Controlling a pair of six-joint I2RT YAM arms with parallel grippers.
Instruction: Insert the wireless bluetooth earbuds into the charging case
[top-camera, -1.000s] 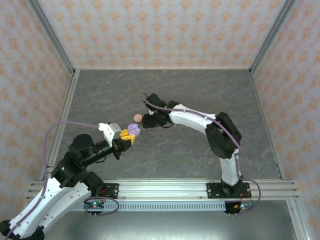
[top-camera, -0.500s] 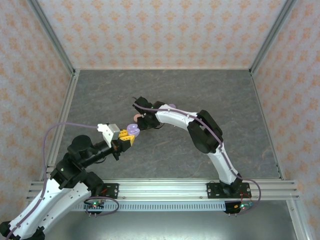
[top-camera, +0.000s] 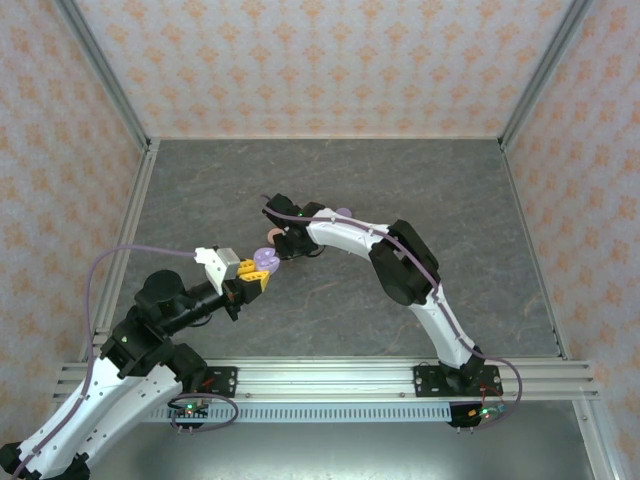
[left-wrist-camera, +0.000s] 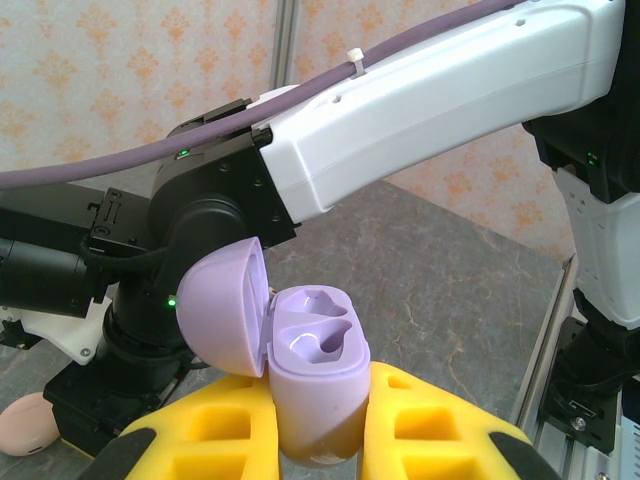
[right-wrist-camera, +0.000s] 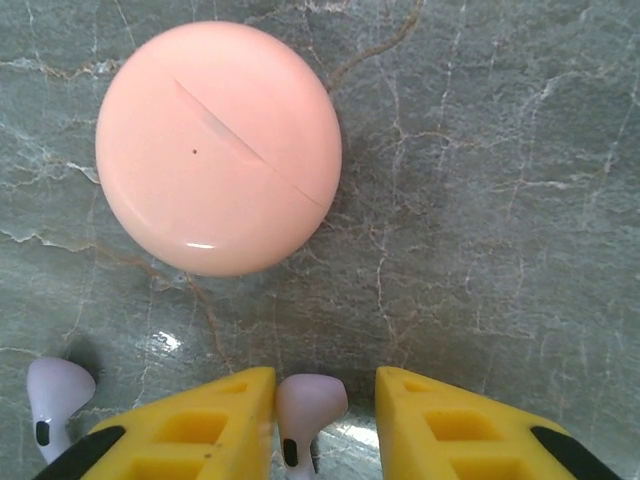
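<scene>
Grey marble tabletop (right-wrist-camera: 480, 200): lavender earbud (right-wrist-camera: 310, 400) between part-open right fingers (right-wrist-camera: 450, 435) (left fingers (left-wrist-camera: 430, 435) tight on lavender case (left-wrist-camera: 315, 390))

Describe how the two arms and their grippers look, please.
The left arm and right arm have white shells between black joints. A purple cable runs along each. The left gripper and right gripper have yellow wedge fingers with moulded pockets and black patches.

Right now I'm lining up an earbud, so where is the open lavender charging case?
The lavender charging case stands upright, lid open, clamped in the left gripper; in the top view it is just left of the middle, beside the right gripper.
</scene>
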